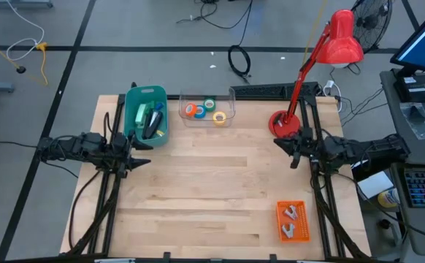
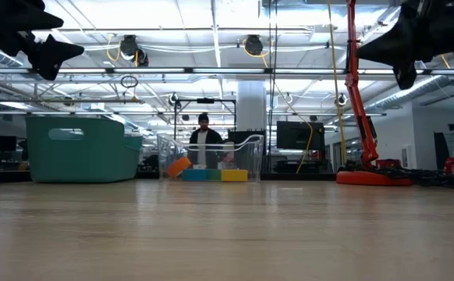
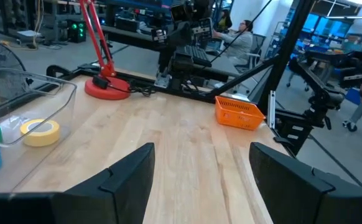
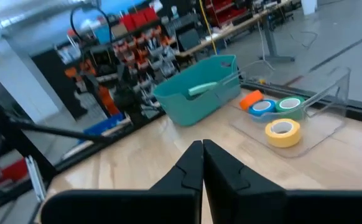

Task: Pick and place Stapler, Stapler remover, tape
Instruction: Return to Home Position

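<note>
tape rolls (image 1: 209, 105), four small rings with pale centres, sit together in the transparent bin (image 1: 229, 104) at the far edge of the tabletop (image 1: 212, 190): the orange roll (image 4: 251, 98) tilted, the blue roll (image 4: 262, 107), green roll (image 4: 288, 106) and yellow roll (image 4: 282, 132) flat. staplers (image 1: 152, 120) fill the teal bin (image 1: 145, 90) just beside it. two staple removers (image 1: 291, 212) lie in the orange bin (image 1: 304, 219) at the near right. the left tool (image 3: 203, 152) hangs above the left edge, fingers spread wide, holding nothing. the right tool (image 4: 202, 144), above the right edge near the red lamp (image 1: 342, 40), has fingers pressed together, holding nothing.
</note>
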